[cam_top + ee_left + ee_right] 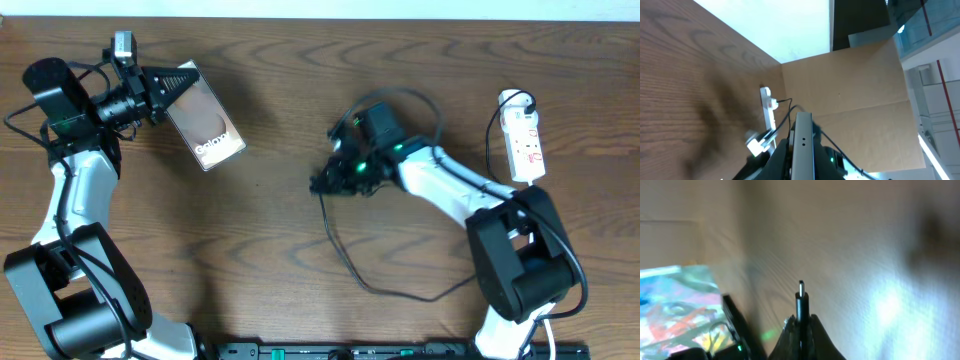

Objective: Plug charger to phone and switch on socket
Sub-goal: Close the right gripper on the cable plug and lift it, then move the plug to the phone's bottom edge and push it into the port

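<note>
Right gripper (800,326) pinches charger (801,299), left gripper (178,85) — phone (208,125) (tilted)

Grey phone (205,125) with white lettering, white socket (524,140) with red marks, black charger (801,307), brown wood-grain table (300,80).

I have the left arm (75,190) reaching up the table's left side, left gripper (182,83) clamped, pointing right. Right arm (450,180) stretches toward centre, right gripper (325,183) pinched tight.

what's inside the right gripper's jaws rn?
The charger plug tip, pinched between the fingers of the right gripper, with its metal end sticking out past them. The plug's rear and the cable leaving it are covered by the fingers in the wrist view.
</note>
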